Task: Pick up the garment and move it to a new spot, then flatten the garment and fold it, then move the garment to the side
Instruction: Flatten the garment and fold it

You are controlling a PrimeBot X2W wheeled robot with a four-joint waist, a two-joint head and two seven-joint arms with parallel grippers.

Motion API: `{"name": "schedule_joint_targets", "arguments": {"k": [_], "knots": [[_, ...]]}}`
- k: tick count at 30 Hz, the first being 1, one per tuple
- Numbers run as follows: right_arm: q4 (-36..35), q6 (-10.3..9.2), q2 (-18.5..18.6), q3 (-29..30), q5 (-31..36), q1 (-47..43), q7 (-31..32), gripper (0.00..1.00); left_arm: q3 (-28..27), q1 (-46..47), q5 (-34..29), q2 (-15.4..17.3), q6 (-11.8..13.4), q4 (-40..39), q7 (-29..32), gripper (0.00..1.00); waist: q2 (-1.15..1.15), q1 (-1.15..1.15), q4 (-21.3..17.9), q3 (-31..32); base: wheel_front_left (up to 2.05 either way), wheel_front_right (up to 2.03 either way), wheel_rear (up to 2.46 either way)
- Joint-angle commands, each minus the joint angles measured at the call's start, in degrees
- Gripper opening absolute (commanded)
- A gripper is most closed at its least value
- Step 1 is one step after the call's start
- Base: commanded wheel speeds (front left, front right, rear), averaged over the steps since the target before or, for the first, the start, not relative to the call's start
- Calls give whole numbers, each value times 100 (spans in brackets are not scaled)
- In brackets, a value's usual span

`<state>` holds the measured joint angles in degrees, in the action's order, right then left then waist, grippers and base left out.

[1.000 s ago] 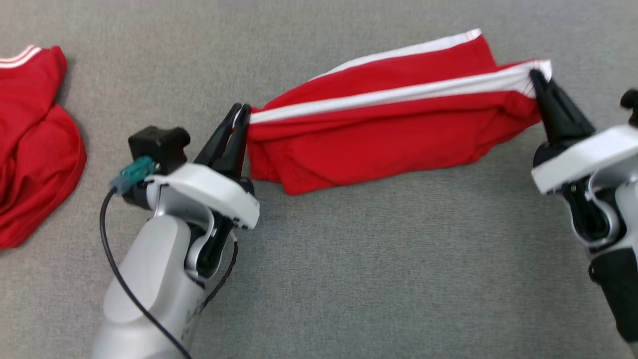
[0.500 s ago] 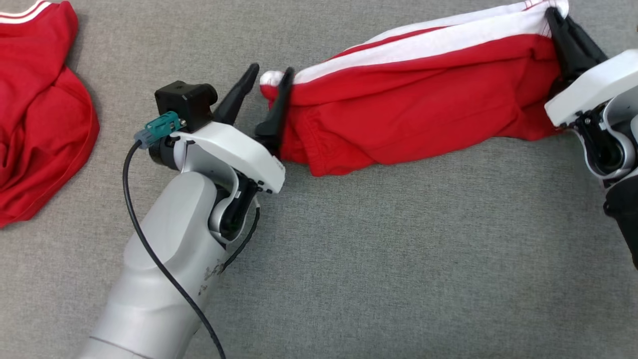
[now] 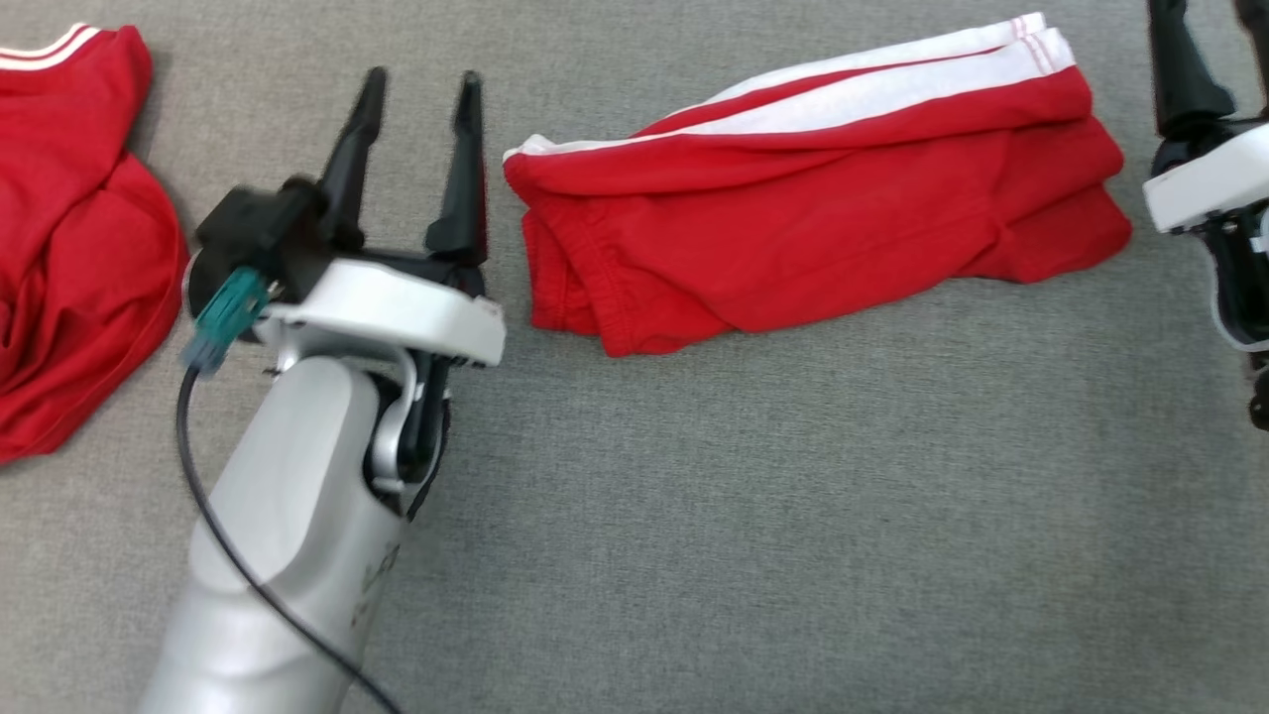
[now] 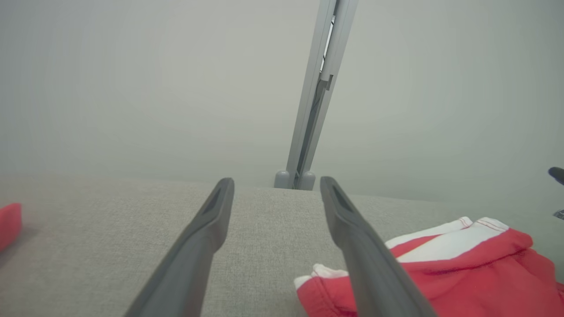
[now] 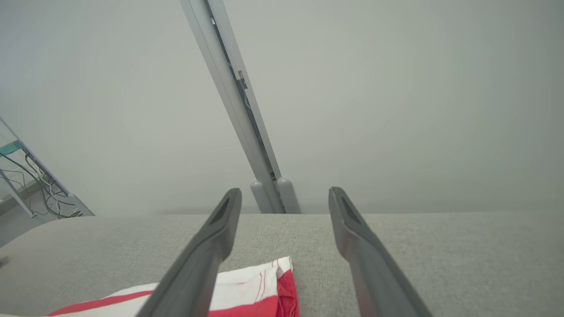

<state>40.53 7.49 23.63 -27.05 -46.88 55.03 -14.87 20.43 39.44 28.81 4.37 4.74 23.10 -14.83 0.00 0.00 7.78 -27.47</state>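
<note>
The garment [image 3: 813, 198] is a pair of red shorts with white side stripes, lying folded on the grey cloth surface [image 3: 753, 516], free of both grippers. My left gripper [image 3: 421, 89] stands open just left of the garment's left end, fingers spread with nothing between them. At the right edge my right gripper [image 3: 1205, 20] is open just right of the garment's right end; one finger is cut off by the frame. In the left wrist view the garment [image 4: 458, 273] lies right of the open fingers [image 4: 198, 246]. In the right wrist view its white-striped corner [image 5: 260, 281] lies below the open fingers [image 5: 361, 255].
A second red garment with white trim [image 3: 69, 228] lies crumpled at the far left. A pale wall with a vertical metal rail [image 4: 315, 88] stands behind the surface's far edge. Bare grey cloth stretches in front of the shorts.
Both grippers have opened and let go of the garment's ends, which has dropped flat on the surface. The left gripper has drawn back to the left; the camera has shifted too.
</note>
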Motion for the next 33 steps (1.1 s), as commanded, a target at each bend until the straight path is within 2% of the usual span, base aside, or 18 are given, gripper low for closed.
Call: {"name": "schedule_joint_targets", "arguments": {"k": [1, 8, 14, 23, 33], "knots": [[-282, 2, 76, 254, 242, -141, -49, 100, -171, -229, -194, 58, 58, -237, -25, 100, 0, 0, -82, 53, 0, 0, 0], [-1789, 2, -286, 1495, 1642, -1501, -40, 100, -728, -1096, -943, 163, 54, -1179, -25, 100, 0, 0, -311, 328, 0, 0, 0], [-2632, 2, -727, 1937, 2345, -2734, -40, 100, -865, -1778, -1319, 222, 46, -1543, -25, 100, 0, 0, -494, 701, 0, 0, 0], [-2977, 2, -1146, 2256, 2736, -3941, -41, 100, -907, -2685, -1461, 248, 116, -1688, -26, 100, 0, 0, -652, 1227, 0, 0, 0], [-3384, 2, -1507, 2623, 3006, -4843, 7, 100, -870, -3198, -1403, 314, 143, -1672, -14, 100, 0, 0, -651, 1661, 0, 0, 0]]}}
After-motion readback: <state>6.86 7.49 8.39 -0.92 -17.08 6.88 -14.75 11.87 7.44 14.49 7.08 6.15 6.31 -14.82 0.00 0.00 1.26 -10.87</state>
